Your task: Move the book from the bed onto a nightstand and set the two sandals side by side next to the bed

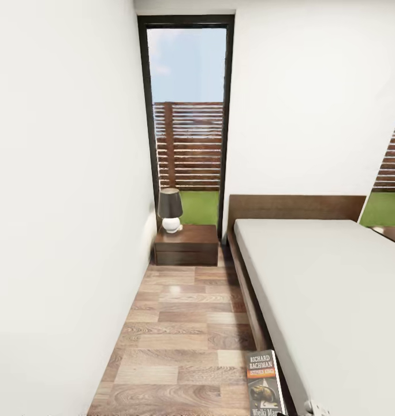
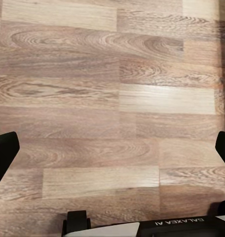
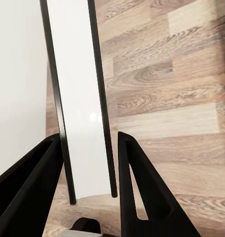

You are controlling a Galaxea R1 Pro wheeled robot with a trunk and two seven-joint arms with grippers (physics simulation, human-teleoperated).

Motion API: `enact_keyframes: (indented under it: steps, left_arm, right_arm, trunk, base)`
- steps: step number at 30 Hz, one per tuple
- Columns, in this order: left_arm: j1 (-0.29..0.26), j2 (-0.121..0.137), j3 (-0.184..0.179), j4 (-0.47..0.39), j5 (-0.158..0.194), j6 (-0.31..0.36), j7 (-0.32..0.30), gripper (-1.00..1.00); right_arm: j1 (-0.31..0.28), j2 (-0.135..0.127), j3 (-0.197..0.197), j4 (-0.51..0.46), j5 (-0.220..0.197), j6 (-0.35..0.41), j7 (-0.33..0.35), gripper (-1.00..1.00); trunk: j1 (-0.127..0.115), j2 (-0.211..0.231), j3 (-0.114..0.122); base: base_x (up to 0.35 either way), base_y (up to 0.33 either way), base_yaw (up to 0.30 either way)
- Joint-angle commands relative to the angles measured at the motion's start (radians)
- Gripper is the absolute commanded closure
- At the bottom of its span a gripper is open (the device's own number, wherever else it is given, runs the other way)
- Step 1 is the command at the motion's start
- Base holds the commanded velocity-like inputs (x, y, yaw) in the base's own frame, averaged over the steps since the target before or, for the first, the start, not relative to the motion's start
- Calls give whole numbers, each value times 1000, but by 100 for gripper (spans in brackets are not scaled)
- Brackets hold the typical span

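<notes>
The book (image 1: pixel 264 384) hangs at the bottom of the head view, cover up, beside the bed's (image 1: pixel 330 289) dark frame and above the plank floor. Its orange band reads "STEPHEN KING". In the right wrist view the book (image 3: pixel 83 98) stands edge-on, white pages between dark covers, and my right gripper (image 3: pixel 89 138) is shut on it with a black finger (image 3: pixel 142 197) on each side. My left gripper (image 2: pixel 114 143) is open over bare floor, fingers far apart. A dark nightstand (image 1: pixel 187 242) stands ahead by the headboard. The sandals are out of view.
A lamp (image 1: pixel 170 209) with a dark shade occupies the nightstand's back left. A white wall (image 1: pixel 59 202) runs along the left, leaving a narrow floor aisle (image 1: pixel 180 323) to the bed. A tall window (image 1: pixel 189 115) is behind the nightstand. A second nightstand (image 1: pixel 394 232) peeks past the bed's right.
</notes>
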State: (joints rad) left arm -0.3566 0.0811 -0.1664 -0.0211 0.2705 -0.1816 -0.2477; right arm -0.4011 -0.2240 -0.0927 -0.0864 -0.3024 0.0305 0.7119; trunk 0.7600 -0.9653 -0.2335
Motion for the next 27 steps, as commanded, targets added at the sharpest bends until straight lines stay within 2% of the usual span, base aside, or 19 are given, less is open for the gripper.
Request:
enact_keyframes:
  steps: [1, 12, 20, 27]
  left_arm:
    - [-1, 0, -8, 1, 10, -3, -4, -100]
    - [-1, 0, -8, 1, 10, -3, -4, -100]
    - [-1, 0, -8, 1, 10, -3, -4, -100]
    - [-1, 0, -8, 1, 10, -3, -4, -100]
  right_arm:
    - [-1, 0, -9, 0, 2, 3, 4, 100]
    - [-1, 0, -9, 0, 2, 3, 4, 100]
    - [-1, 0, -9, 0, 3, 2, 3, 100]
    - [-1, 0, -9, 0, 2, 2, 3, 100]
  trunk:
    - [0, -1, -3]
    - [0, -1, -19]
    - [0, -1, -21]
    - [0, -1, -21]
  base:
    - [0, 0, 0]
    - [0, 0, 0]
    - [2, 0, 0]
    - [191, 0, 0]
